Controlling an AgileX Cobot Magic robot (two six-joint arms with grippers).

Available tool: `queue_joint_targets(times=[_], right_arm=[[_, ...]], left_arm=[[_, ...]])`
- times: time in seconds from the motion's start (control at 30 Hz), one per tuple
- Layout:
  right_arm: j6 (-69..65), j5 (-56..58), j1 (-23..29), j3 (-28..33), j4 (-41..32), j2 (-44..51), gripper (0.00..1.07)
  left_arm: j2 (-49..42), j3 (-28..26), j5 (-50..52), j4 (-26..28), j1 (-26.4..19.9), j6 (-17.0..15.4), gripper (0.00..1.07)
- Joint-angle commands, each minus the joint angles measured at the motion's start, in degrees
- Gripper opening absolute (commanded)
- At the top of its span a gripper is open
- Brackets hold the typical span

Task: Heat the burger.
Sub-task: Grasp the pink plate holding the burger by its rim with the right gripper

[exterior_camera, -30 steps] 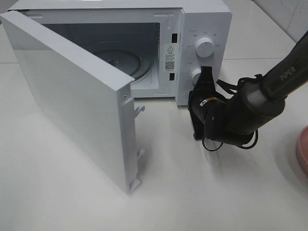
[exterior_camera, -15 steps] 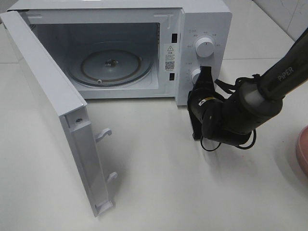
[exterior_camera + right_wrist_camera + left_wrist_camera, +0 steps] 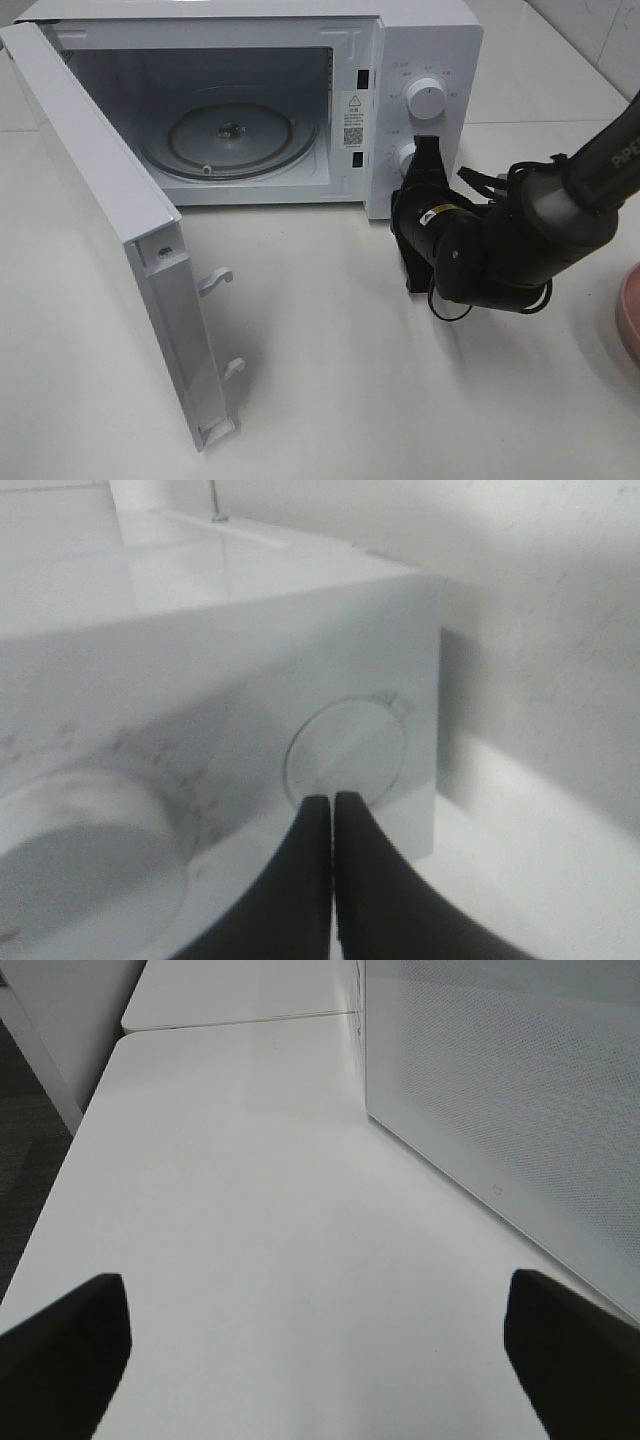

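Observation:
The burger is out of view. The white microwave stands at the back with its door swung wide open to the left. Its glass turntable is bare. My right gripper is shut, with nothing between its fingers. In the right wrist view its tips sit at the lower rim of the round button, below the big dial. My left gripper is open and holds nothing. It hangs over bare tabletop beside a dotted white panel of the microwave.
The rim of a pink plate shows at the right edge of the table. The open door reaches far out over the front left of the table. The right arm lies across the table in front of the control panel.
The microwave door has swung from half open to wide open, uncovering the turntable. The right arm has shifted slightly to the right, its shut tips staying at the lower button.

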State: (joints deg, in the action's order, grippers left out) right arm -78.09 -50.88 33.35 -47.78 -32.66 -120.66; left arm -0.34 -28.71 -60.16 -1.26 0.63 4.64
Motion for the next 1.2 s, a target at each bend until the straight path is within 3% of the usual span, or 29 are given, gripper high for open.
queue_joint_targets(times=[0.03,0.3,0.47,1.03,1.2], right_arm=[[3.21,2.12,0.29,3.44,1.66,4.58,0.00],[7.79,6.88,0.29,7.39,1.78,9.85,0.00],[18.16,14.73,0.06,10.60,3.32,16.73,0.01],[50.99,34.61,0.06,10.54,5.21,28.36,0.03],[58.27,42.17,-2.35,10.49,7.91,30.88,0.03]], left_arm=[[-1.26,0.17,0.52,0.23,0.23,-0.11,0.94],[-1.26,0.17,0.52,0.23,0.23,-0.11,0.94],[-1.26,0.17,0.52,0.23,0.23,-0.11,0.94],[-1.26,0.17,0.52,0.23,0.23,-0.11,0.94],[-1.26,0.17,0.52,0.23,0.23,-0.11,0.94]])
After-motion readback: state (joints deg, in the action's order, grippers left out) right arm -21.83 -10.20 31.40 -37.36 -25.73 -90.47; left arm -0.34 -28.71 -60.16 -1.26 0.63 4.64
